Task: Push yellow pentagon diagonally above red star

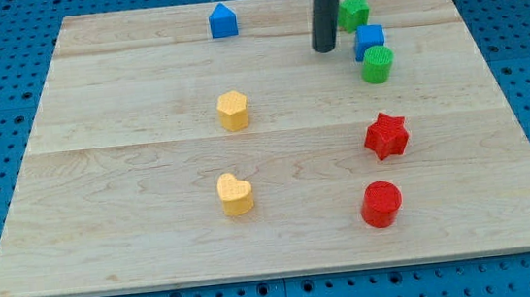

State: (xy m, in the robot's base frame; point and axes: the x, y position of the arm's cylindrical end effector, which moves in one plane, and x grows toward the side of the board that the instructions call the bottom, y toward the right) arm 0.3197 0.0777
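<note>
The yellow pentagon [233, 110] sits near the middle of the wooden board, left of centre. The red star [386, 136] sits at the view's right, lower than the pentagon. My tip [324, 49] is at the end of the dark rod near the view's top, up and to the right of the yellow pentagon and well apart from it. It stands just left of the blue cube [369, 40].
A yellow heart [235, 193] lies below the pentagon. A red cylinder [382, 204] lies below the star. A green star-like block [353, 10] and a green cylinder [377, 64] flank the blue cube. A blue house-shaped block [223, 21] sits at the top.
</note>
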